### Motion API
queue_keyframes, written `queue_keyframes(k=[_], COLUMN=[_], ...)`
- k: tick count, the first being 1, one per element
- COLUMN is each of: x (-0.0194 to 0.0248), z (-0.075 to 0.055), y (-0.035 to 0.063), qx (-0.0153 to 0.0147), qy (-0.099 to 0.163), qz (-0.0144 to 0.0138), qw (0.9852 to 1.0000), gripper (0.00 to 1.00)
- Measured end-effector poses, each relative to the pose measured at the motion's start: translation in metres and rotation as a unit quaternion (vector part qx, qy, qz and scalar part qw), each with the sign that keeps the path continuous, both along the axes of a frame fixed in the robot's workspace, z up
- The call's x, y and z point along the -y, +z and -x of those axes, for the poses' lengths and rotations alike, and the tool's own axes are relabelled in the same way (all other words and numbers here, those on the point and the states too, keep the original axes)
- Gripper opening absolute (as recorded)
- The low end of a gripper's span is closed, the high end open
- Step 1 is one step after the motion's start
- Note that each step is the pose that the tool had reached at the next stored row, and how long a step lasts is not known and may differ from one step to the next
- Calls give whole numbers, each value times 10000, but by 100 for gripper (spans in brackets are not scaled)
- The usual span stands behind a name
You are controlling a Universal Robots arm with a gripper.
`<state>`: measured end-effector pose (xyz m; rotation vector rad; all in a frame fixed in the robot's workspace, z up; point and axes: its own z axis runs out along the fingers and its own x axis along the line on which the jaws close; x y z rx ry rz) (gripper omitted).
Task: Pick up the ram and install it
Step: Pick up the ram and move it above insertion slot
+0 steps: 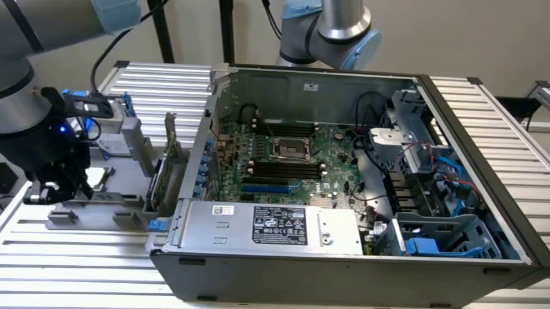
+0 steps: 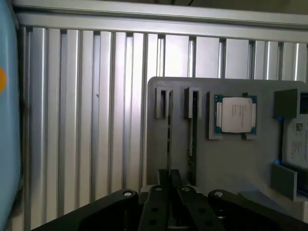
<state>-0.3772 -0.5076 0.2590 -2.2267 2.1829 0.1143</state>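
My gripper (image 1: 56, 192) hangs low over the grey parts holder (image 1: 107, 172) at the exterior view's left, beside the open computer case (image 1: 344, 257). In the wrist view its two fingertips stand close together on the near end of a thin ram (image 2: 169, 130) that is held on edge above its slot in the holder (image 2: 226, 159). My gripper (image 2: 169, 179) looks shut on that ram. A second ram (image 2: 192, 134), dark green, stands in the neighbouring slot. The black memory slots (image 1: 284, 170) lie on the motherboard inside the case.
A square silver processor chip (image 2: 236, 114) rests in the holder beside the sticks. An upright expansion card (image 1: 169, 161) stands between the holder and the case wall. The ribbed aluminium table (image 1: 77, 270) surrounds everything. A second arm's base (image 1: 339, 32) rises behind the case.
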Motion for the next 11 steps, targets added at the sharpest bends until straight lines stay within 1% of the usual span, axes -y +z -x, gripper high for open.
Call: queue_keyframes(k=[6, 8, 11], x=[0, 0, 0], z=[-92, -150, -272], y=[273, 363, 503], qx=[-3, -2, -3], qy=[0, 0, 0], qz=[0, -1, 0], qw=[10000, 10000, 10000], gripper=[14, 14, 14])
